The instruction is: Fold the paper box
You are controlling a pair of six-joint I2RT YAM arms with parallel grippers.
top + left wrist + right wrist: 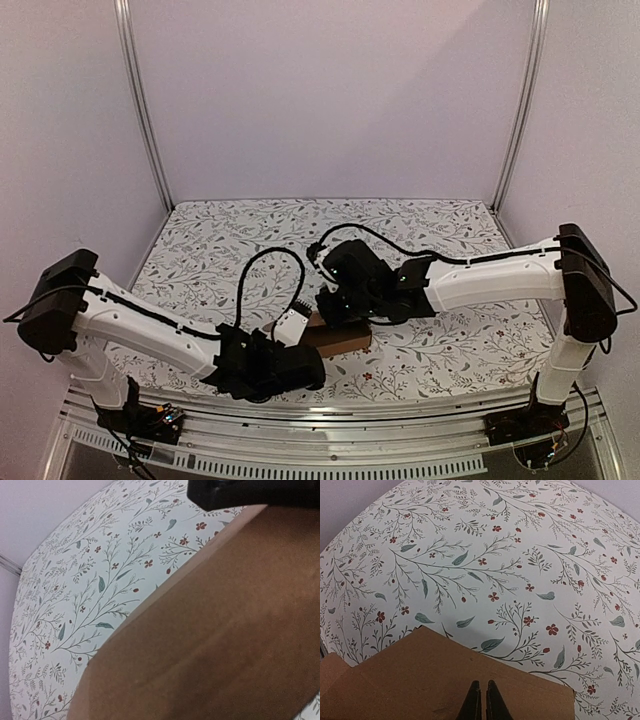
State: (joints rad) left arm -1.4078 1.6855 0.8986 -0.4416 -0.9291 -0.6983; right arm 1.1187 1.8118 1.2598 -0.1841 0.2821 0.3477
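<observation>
By the near edge of the table (pixel 450 230), the right gripper (pixel 483 684) stands nearly closed over the paper box (pixel 445 680), with the left gripper (pixel 308 366) closed beside it, its hold unclear.

left arm (pixel 150 325): reaches low from its base toward the middle, forearm sloping down
left gripper (pixel 312 370): closed tight, pointing right
right arm (pixel 490 280): stretches inward almost level, wrist tipped down
right gripper (pixel 483 684): fingers nearly touching, a slim gap between

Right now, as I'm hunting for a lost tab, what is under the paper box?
Only the floral tablecloth shows, running out from beneath the paper box on every visible side. The patch directly under the cardboard is covered.
</observation>
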